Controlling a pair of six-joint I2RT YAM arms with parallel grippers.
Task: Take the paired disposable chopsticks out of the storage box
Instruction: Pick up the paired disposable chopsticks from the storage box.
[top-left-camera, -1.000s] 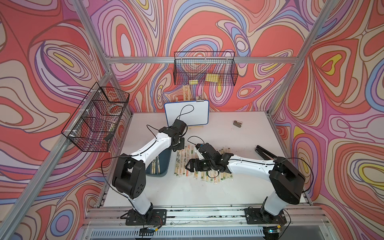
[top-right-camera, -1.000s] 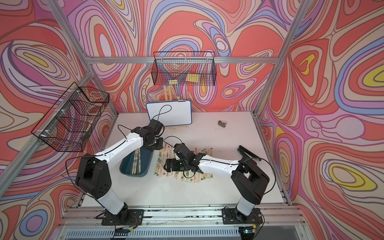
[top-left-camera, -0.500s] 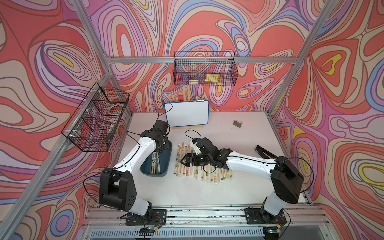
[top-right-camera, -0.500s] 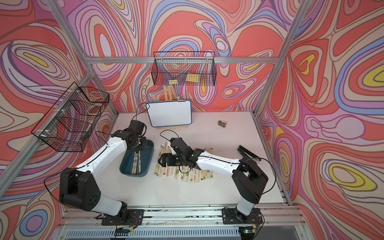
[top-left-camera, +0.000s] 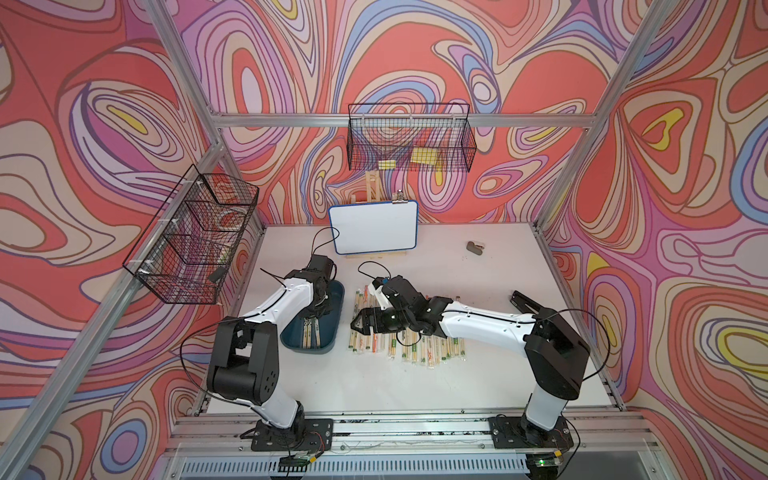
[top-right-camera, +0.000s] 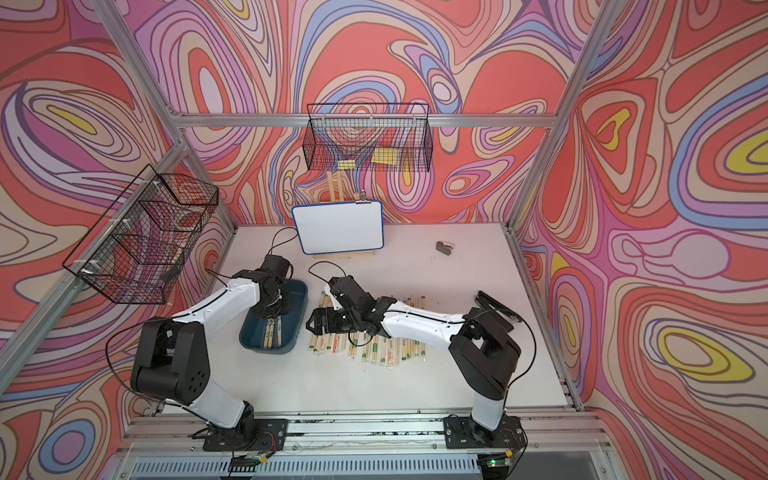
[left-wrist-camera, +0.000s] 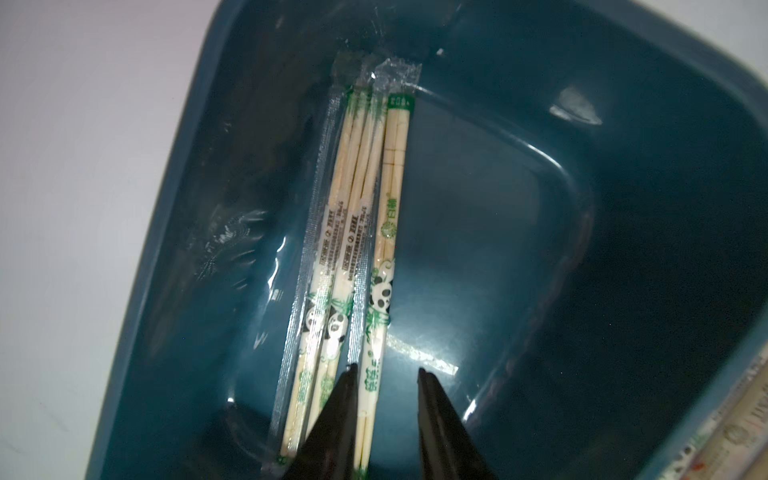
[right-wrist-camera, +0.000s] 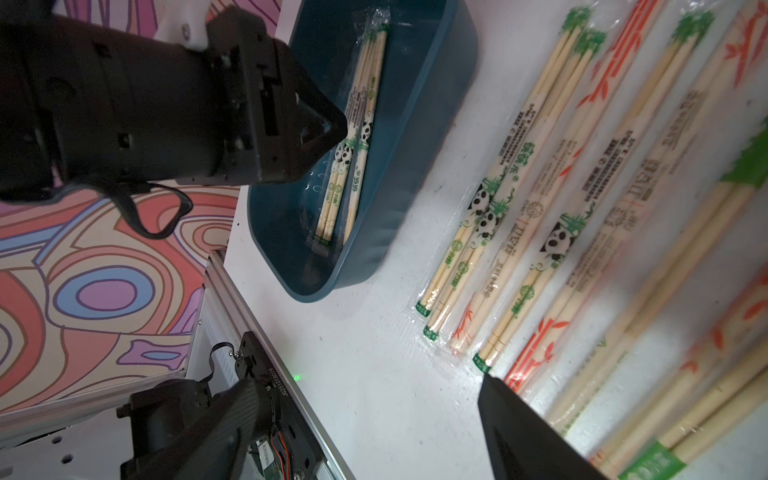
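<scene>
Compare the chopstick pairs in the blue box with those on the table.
The boxed pairs number three; the table pairs are many. The boxed pairs lie bunched, touching; the table pairs spread in a row. The boxed pairs show only green prints; the table pairs include red-orange ones. All are pale, in clear sleeves.
</scene>
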